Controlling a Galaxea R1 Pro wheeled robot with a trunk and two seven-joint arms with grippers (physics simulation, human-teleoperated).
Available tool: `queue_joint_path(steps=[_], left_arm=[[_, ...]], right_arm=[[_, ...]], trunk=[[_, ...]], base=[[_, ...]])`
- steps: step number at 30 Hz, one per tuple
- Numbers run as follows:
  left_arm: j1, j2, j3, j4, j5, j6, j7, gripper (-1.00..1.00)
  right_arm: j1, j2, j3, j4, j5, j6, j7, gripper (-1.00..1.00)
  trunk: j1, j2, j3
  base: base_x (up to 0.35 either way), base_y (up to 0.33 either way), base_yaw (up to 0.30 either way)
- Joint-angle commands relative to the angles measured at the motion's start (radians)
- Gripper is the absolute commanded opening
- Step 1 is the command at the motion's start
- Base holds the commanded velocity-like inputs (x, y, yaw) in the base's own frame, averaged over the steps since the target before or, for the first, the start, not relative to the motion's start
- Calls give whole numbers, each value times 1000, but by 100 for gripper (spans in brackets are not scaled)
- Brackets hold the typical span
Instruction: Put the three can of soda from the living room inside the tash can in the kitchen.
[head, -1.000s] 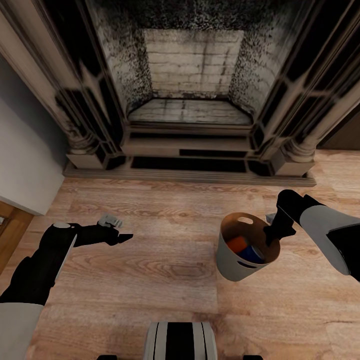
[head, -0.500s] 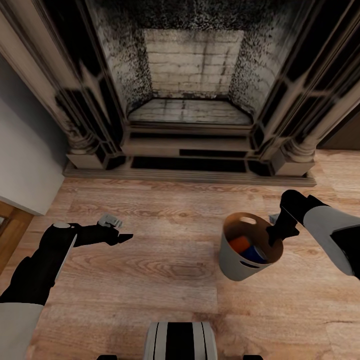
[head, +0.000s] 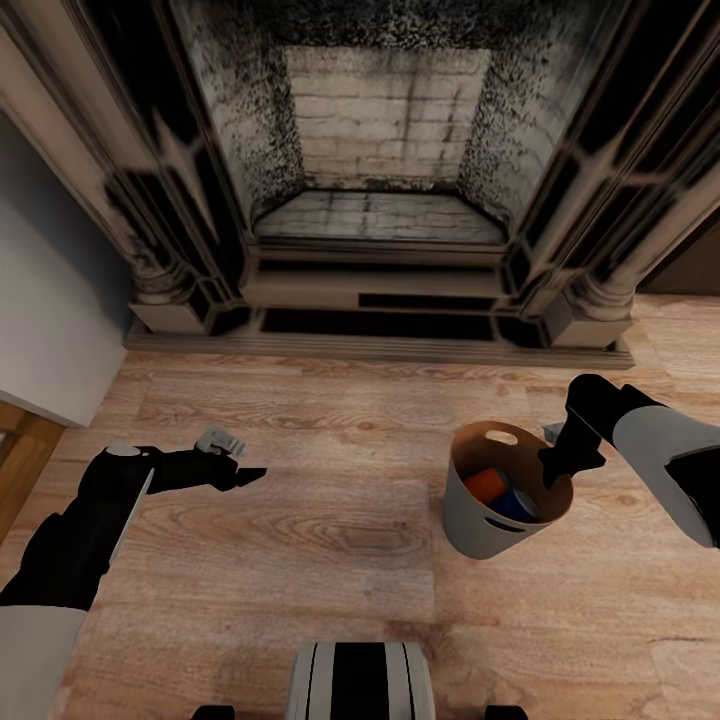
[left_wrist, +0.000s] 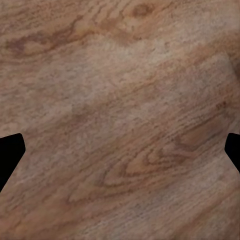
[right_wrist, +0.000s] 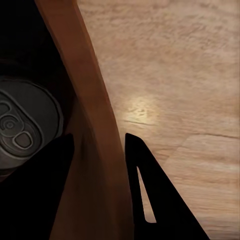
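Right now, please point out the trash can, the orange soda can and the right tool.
trash can (head: 466, 520): head view, grey outer wall.
orange soda can (head: 484, 485): head view, its visible side inside the bin.
right tool (head: 556, 467): head view, fingertips pinching the rim.

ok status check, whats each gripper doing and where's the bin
Right gripper clamped on bin rim, cans inside. Left gripper open, empty. Fireplace dead ahead.

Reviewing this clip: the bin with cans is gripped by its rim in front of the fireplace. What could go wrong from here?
1. The right gripper pinches only the thin rim of the trash can, one finger inside and one outside, so the bin may slip or swing while carried.
2. The bin looks tilted; the orange can and blue can could shift or spill.
3. The fireplace stands close ahead, so turning might clip it.
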Motion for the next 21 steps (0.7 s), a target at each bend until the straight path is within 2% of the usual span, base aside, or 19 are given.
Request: queue_joint_path(steps=[1,15,16,21], left_arm=[[-1,0,-1,1,0,0,0,100],[-1,0,-1,1,0,0,0,100],[-1,0,-1,1,0,0,0,100],[-1,0,-1,1,0,0,0,100]], right_arm=[[23,0,-62,-6,18,0,-20,-100],[23,1,-60,-6,18,0,-20,-100],[23,1,-60,-6,18,0,-20,100],[23,1,-60,-6,18,0,-20,100]], trunk=[[1,0,-1],[1,0,-1],[1,0,-1],[1,0,-1]], base=[[0,0,0],[0,0,0],[0,0,0],[0,0,0]])
